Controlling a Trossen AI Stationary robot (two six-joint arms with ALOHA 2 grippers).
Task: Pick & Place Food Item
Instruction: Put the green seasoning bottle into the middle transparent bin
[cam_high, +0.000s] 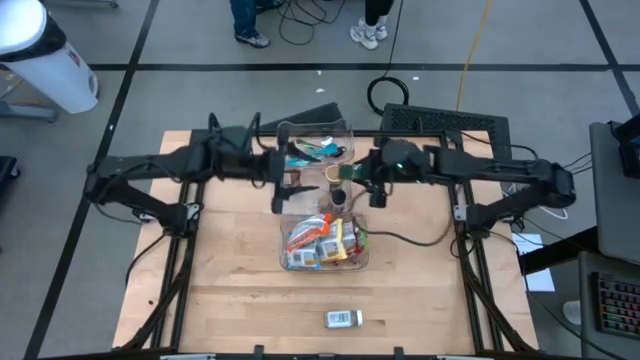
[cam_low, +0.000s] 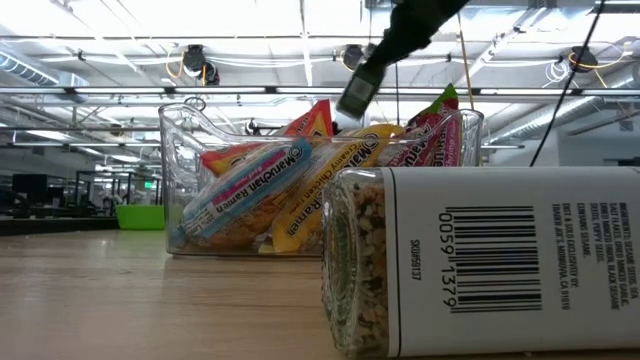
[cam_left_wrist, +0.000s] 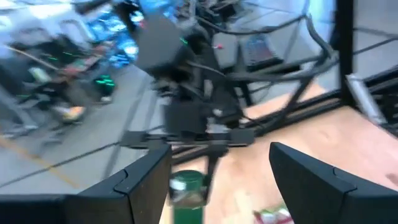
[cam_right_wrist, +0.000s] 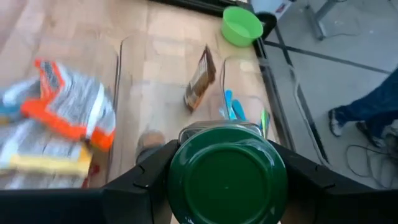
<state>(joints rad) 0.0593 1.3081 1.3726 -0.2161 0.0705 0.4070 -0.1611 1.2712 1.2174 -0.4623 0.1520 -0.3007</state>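
My right gripper (cam_high: 352, 180) is shut on a green-lidded jar (cam_right_wrist: 227, 174) above the middle one of three clear bins. The near bin (cam_high: 285, 228) holds several ramen and snack packets (cam_high: 322, 242). In the far bin (cam_high: 345, 128) lie blue and teal items (cam_high: 318, 150). My left gripper (cam_left_wrist: 221, 155) hangs open and holds nothing, just to the left of the jar (cam_left_wrist: 186, 186) and facing it. A second jar with a barcode label (cam_high: 343, 318) lies on its side near the table's front edge, and it fills the foreground of the low view (cam_low: 480, 260). My right gripper pinches the jar between its two fingers (cam_right_wrist: 146, 180), one on each side just under the green lid (cam_right_wrist: 227, 155). The lid hides the place of contact. The fingers slant down from the table's right. The jar hangs clear of bins and table, lid uppermost.
A brown packet (cam_right_wrist: 200, 78) stands in a clear bin beyond the jar. A green bowl (cam_right_wrist: 242, 25) sits on the table's far left part. A keyboard (cam_high: 440, 120) lies at the far right and a cable (cam_high: 410, 238) runs across the right part of the table. Bare wood lies left and right of the bins.
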